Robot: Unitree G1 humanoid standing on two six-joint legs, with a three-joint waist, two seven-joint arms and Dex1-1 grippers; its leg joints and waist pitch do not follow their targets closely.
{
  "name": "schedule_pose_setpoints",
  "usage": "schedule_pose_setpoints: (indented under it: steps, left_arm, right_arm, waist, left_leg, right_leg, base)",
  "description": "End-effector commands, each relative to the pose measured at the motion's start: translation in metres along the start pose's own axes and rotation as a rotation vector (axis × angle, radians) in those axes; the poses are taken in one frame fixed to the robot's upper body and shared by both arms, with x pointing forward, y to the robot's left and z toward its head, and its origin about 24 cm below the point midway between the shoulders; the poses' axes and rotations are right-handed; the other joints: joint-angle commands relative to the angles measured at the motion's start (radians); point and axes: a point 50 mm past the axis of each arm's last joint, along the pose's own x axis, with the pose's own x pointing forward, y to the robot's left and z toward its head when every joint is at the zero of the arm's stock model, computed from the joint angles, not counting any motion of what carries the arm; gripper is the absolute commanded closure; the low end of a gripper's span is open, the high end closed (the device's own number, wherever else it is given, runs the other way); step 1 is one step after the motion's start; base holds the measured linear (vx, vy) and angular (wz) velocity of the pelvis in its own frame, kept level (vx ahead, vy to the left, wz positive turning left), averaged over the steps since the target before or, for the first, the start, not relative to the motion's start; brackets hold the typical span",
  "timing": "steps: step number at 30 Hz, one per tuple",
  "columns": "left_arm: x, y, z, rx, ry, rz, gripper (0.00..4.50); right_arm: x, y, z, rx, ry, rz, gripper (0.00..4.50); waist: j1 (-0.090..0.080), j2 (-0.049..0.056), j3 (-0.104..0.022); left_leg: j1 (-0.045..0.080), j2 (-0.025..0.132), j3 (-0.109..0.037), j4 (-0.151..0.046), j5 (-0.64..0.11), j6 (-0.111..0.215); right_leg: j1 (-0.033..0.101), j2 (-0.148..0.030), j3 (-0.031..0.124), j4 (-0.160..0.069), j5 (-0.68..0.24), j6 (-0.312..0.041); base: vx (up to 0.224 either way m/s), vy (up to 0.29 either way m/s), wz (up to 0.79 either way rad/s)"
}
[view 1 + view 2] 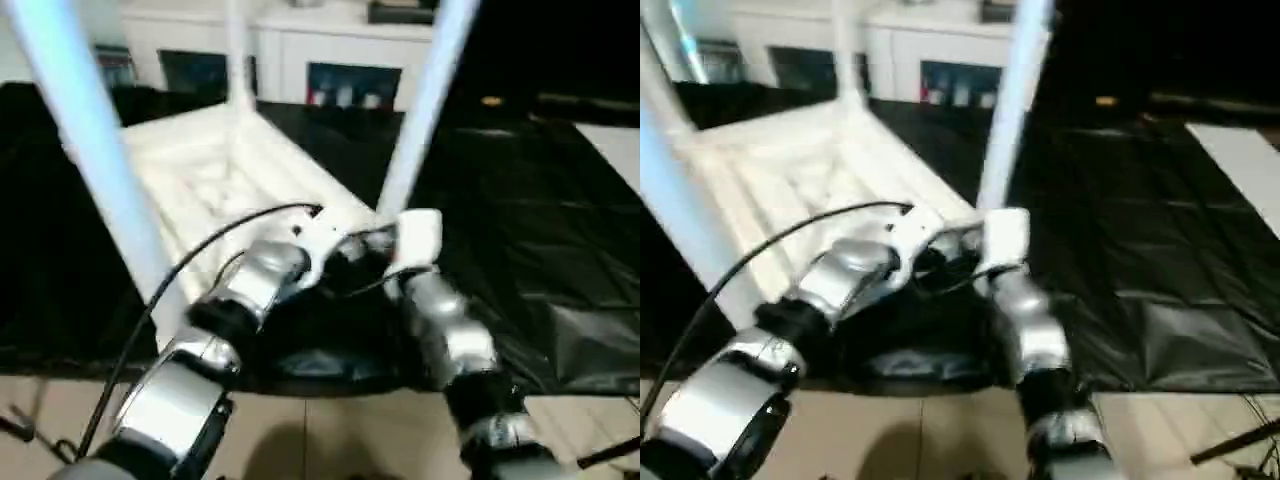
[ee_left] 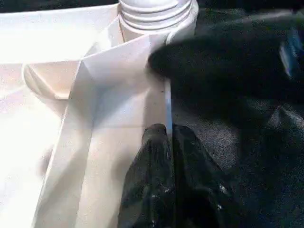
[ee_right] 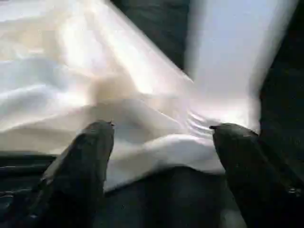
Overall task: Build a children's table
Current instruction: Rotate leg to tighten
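Note:
The white tabletop (image 1: 210, 170) lies upside down on a black sheet, ribbed underside up. Four white legs stand upright in its corner sockets: a near left leg (image 1: 90, 130), a near right leg (image 1: 425, 100) and two far legs (image 1: 237, 50). My left gripper (image 2: 167, 137) is shut on the thin rim of the tabletop (image 2: 123, 95), close to the threaded base of the near right leg (image 2: 156, 14). My right gripper (image 3: 161, 142) stands open just in front of that same corner, its fingers (image 3: 90, 156) wide apart with nothing held between them. Both grippers meet at the tabletop's near right corner (image 1: 360, 245).
The black sheet (image 1: 520, 200) covers the work surface and stretches far to the right. A white cabinet with glass doors (image 1: 300, 50) stands behind. Light floor (image 1: 330, 430) shows below the near edge. A black cable (image 1: 200, 250) runs along my left forearm.

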Motion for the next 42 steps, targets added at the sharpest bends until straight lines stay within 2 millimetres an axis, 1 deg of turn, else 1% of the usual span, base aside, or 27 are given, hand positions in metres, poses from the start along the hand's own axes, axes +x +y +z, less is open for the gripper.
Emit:
schedule_pose_setpoints:
  steps: [1, 2, 3, 4, 5, 6, 7, 8, 9, 10, 11, 12, 15, 17, 19, 22, 23, 24, 26, 27, 28, 29, 30, 32, 35, 38, 42]
  left_arm:
    - [-0.002, -0.006, -0.004, 0.028, -0.050, -0.057, 4.50]
    - [-0.006, -0.008, -0.009, 0.065, -0.037, -0.094, 4.50]
    - [-0.006, -0.008, -0.009, 0.065, -0.037, -0.094, 4.50]
    - [-0.012, -0.010, -0.016, 0.096, -0.023, -0.145, 4.50]
    - [-0.014, -0.010, -0.018, 0.099, -0.020, -0.161, 4.50]
    - [-0.017, -0.010, -0.021, 0.116, -0.020, -0.190, 4.50]
    - [-0.020, -0.012, -0.023, 0.131, -0.024, -0.223, 4.50]
    - [-0.020, -0.012, -0.023, 0.131, -0.024, -0.223, 4.50]
    - [-0.023, -0.012, -0.026, 0.132, -0.022, -0.253, 4.50]
    - [-0.026, -0.013, -0.028, 0.139, -0.022, -0.281, 4.50]
    - [-0.032, -0.015, -0.030, 0.152, -0.033, -0.356, 4.50]
    - [-0.038, -0.018, -0.032, 0.164, -0.040, -0.422, 4.50]
    - [-0.044, -0.020, -0.033, 0.172, -0.034, -0.471, 4.50]
    - [-0.048, -0.022, -0.034, 0.188, -0.024, -0.506, 4.50]
    - [-0.048, -0.023, -0.034, 0.196, -0.024, -0.513, 4.50]
    - [-0.048, -0.024, -0.032, 0.195, -0.028, -0.511, 4.50]
    - [-0.048, -0.024, -0.032, 0.195, -0.028, -0.509, 4.50]
    - [-0.049, -0.024, -0.032, 0.196, -0.028, -0.510, 4.50]
    - [-0.049, -0.023, -0.032, 0.195, -0.026, -0.506, 4.50]
    - [-0.049, -0.023, -0.032, 0.195, -0.026, -0.506, 4.50]
    - [-0.050, -0.022, -0.033, 0.194, -0.025, -0.502, 4.50]
    - [-0.051, -0.021, -0.033, 0.196, -0.025, -0.493, 4.50]
    - [-0.051, -0.020, -0.033, 0.193, -0.024, -0.484, 4.50]
    - [-0.051, -0.020, -0.034, 0.192, -0.020, -0.481, 4.50]
    - [-0.051, -0.020, -0.034, 0.191, -0.021, -0.484, 4.50]
    - [-0.051, -0.020, -0.034, 0.190, -0.021, -0.485, 4.50]
    - [-0.051, -0.020, -0.034, 0.191, -0.020, -0.484, 4.50]
  right_arm:
    - [-0.007, -0.013, 0.011, -0.034, -0.032, 0.005, 0.58]
    - [-0.016, -0.023, 0.013, -0.053, -0.029, 0.015, 0.48]
    - [-0.016, -0.023, 0.013, -0.053, -0.029, 0.015, 0.31]
    - [-0.030, -0.037, 0.013, -0.106, -0.001, 0.055, 0.31]
    - [-0.035, -0.041, 0.014, -0.120, 0.009, 0.071, 0.26]
    - [-0.043, -0.047, 0.014, -0.148, 0.035, 0.116, 0.13]
    - [-0.050, -0.051, 0.014, -0.175, 0.061, 0.146, 0.05]
    - [-0.050, -0.051, 0.014, -0.175, 0.061, 0.146, 0.05]
    - [-0.057, -0.055, 0.013, -0.201, 0.095, 0.197, 0.05]
    - [-0.065, -0.056, 0.012, -0.214, 0.133, 0.267, 0.05]
    - [-0.077, -0.058, 0.011, -0.249, 0.168, 0.366, 0.05]
    - [-0.086, -0.059, 0.011, -0.275, 0.192, 0.443, 0.05]
    - [-0.090, -0.061, 0.012, -0.276, 0.198, 0.471, 0.05]
    - [-0.092, -0.060, 0.012, -0.307, 0.209, 0.518, 0.05]
    - [-0.091, -0.055, 0.010, -0.336, 0.211, 0.566, 0.05]
    - [-0.085, -0.051, 0.009, -0.322, 0.202, 0.563, 0.05]
    - [-0.084, -0.051, 0.009, -0.320, 0.205, 0.561, 0.05]
    - [-0.084, -0.051, 0.008, -0.333, 0.212, 0.562, 0.05]
    - [-0.084, -0.051, 0.007, -0.347, 0.227, 0.567, 0.05]
    - [-0.084, -0.051, 0.007, -0.347, 0.227, 0.567, 0.20]
    - [-0.084, -0.052, 0.006, -0.345, 0.231, 0.571, 0.20]
    - [-0.085, -0.052, 0.006, -0.343, 0.230, 0.573, 0.20]
    - [-0.085, -0.053, 0.007, -0.344, 0.230, 0.573, 0.20]
    - [-0.086, -0.055, 0.007, -0.346, 0.229, 0.577, 0.48]
    - [-0.086, -0.057, 0.007, -0.347, 0.229, 0.579, 0.66]
    - [-0.086, -0.059, 0.005, -0.347, 0.235, 0.583, 0.97]
    - [-0.087, -0.060, 0.004, -0.346, 0.241, 0.584, 1.28]
  waist:
    - [0.009, -0.006, -0.067]
    - [0.015, -0.005, -0.063]
    - [0.019, -0.004, -0.064]
    - [0.018, 0.002, -0.066]
    - [0.025, -0.004, -0.067]
    - [0.024, -0.003, -0.063]
    - [0.026, -0.004, -0.059]
    - [0.025, -0.004, -0.058]
    - [0.023, -0.003, -0.058]
    - [0.024, -0.008, -0.058]
    - [0.028, -0.005, -0.057]
    - [0.028, -0.006, -0.055]
    - [0.028, -0.006, -0.059]
    - [0.029, -0.005, -0.057]
    - [0.032, -0.006, -0.055]
    - [0.034, -0.013, -0.056]
    - [0.033, -0.011, -0.057]
    - [0.034, -0.015, -0.057]
    - [0.034, -0.015, -0.057]
    - [0.036, -0.014, -0.058]
    - [0.035, -0.014, -0.058]
    - [0.036, -0.017, -0.059]
    - [0.036, -0.016, -0.058]
    - [0.036, -0.015, -0.058]
    - [0.036, -0.014, -0.058]
    - [0.036, -0.016, -0.059]
    - [0.036, -0.013, -0.060]
  left_leg:
    - [0.005, 0.024, -0.001, -0.071, -0.214, 0.047]
    - [0.004, 0.025, 0.000, -0.073, -0.215, 0.048]
    - [0.003, 0.027, -0.001, -0.074, -0.213, 0.050]
    - [0.002, 0.027, -0.001, -0.074, -0.201, 0.046]
    - [0.002, 0.028, -0.001, -0.073, -0.178, 0.053]
    - [0.005, 0.027, 0.002, -0.073, -0.198, 0.060]
    - [0.003, 0.026, 0.002, -0.076, -0.224, 0.056]
    - [0.002, 0.026, 0.002, -0.078, -0.244, 0.053]
    - [0.004, 0.025, 0.002, -0.077, -0.263, 0.047]
    - [0.005, 0.027, 0.001, -0.077, -0.277, 0.041]
    - [0.005, 0.030, -0.004, -0.078, -0.282, 0.046]
    - [0.007, 0.037, -0.003, -0.080, -0.289, 0.051]
    - [0.005, 0.033, -0.003, -0.077, -0.288, 0.042]
    - [0.007, 0.037, -0.002, -0.079, -0.282, 0.038]
    - [0.010, 0.035, 0.001, -0.078, -0.297, 0.037]
    - [0.005, 0.034, -0.001, -0.079, -0.284, 0.031]
    - [0.002, 0.034, -0.003, -0.080, -0.275, 0.029]
    - [0.003, 0.033, -0.002, -0.079, -0.271, 0.030]
    - [0.002, 0.033, -0.002, -0.079, -0.263, 0.030]
    - [0.003, 0.033, -0.001, -0.078, -0.257, 0.031]
    - [0.002, 0.034, -0.002, -0.078, -0.253, 0.032]
    - [0.000, 0.033, -0.001, -0.078, -0.245, 0.035]
    - [0.002, 0.033, -0.001, -0.078, -0.244, 0.036]
    - [0.002, 0.033, 0.000, -0.077, -0.245, 0.038]
    - [0.001, 0.033, -0.001, -0.077, -0.246, 0.036]
    - [0.001, 0.031, 0.000, -0.075, -0.246, 0.038]
    - [0.001, 0.032, 0.000, -0.075, -0.234, 0.040]
  right_leg:
    - [0.056, -0.053, 0.036, -0.083, -0.279, -0.186]
    - [0.056, -0.051, 0.037, -0.085, -0.285, -0.184]
    - [0.059, -0.051, 0.037, -0.083, -0.276, -0.181]
    - [0.056, -0.051, 0.038, -0.079, -0.252, -0.186]
    - [0.064, -0.050, 0.038, -0.076, -0.208, -0.187]
    - [0.060, -0.046, 0.039, -0.079, -0.224, -0.190]
    - [0.060, -0.048, 0.039, -0.084, -0.280, -0.179]
    - [0.059, -0.049, 0.039, -0.088, -0.322, -0.167]
    - [0.053, -0.051, 0.038, -0.092, -0.367, -0.157]
    - [0.053, -0.052, 0.039, -0.096, -0.408, -0.141]
    - [0.056, -0.054, 0.039, -0.097, -0.416, -0.130]
    - [0.049, -0.056, 0.043, -0.098, -0.409, -0.135]
    - [0.045, -0.059, 0.041, -0.097, -0.431, -0.139]
    - [0.041, -0.056, 0.042, -0.094, -0.401, -0.153]
    - [0.037, -0.055, 0.042, -0.097, -0.415, -0.155]
    - [0.041, -0.057, 0.041, -0.095, -0.420, -0.147]
    - [0.044, -0.058, 0.040, -0.093, -0.414, -0.144]
    - [0.044, -0.057, 0.040, -0.094, -0.413, -0.140]
    - [0.044, -0.058, 0.040, -0.093, -0.410, -0.140]
    - [0.044, -0.058, 0.041, -0.092, -0.402, -0.140]
    - [0.045, -0.058, 0.041, -0.091, -0.394, -0.142]
    - [0.047, -0.058, 0.041, -0.089, -0.382, -0.143]
    - [0.046, -0.058, 0.041, -0.089, -0.382, -0.143]
    - [0.045, -0.057, 0.041, -0.090, -0.381, -0.145]
    - [0.046, -0.057, 0.040, -0.090, -0.391, -0.141]
    - [0.046, -0.057, 0.040, -0.091, -0.395, -0.139]
    - [0.048, -0.056, 0.040, -0.088, -0.363, -0.151]
  base:
    - [0.000, 0.000, 0.00]
    - [0.000, 0.000, 0.00]
    - [0.000, 0.000, 0.00]
    - [0.000, 0.000, 0.00]
    - [0.000, 0.000, 0.00]
    - [0.000, 0.000, 0.00]
    - [0.000, 0.000, 0.00]
    - [0.000, 0.000, 0.00]
    - [0.000, 0.000, 0.00]
    - [0.000, 0.000, 0.00]
    - [0.000, 0.000, 0.00]
    - [0.000, 0.000, 0.00]
    - [0.000, 0.000, 0.00]
    - [0.000, 0.000, 0.00]
    - [0.000, 0.000, 0.00]
    - [0.000, 0.000, 0.00]
    - [0.000, 0.000, 0.00]
    - [0.000, 0.000, 0.00]
    - [0.000, 0.000, 0.00]
    - [0.000, 0.000, 0.00]
    - [0.000, 0.000, 0.00]
    - [0.000, 0.000, 0.00]
    - [0.000, 0.000, 0.00]
    - [0.000, 0.000, 0.00]
    - [0.000, 0.000, 0.00]
    - [0.000, 0.000, 0.00]
    - [0.000, 0.000, 0.00]
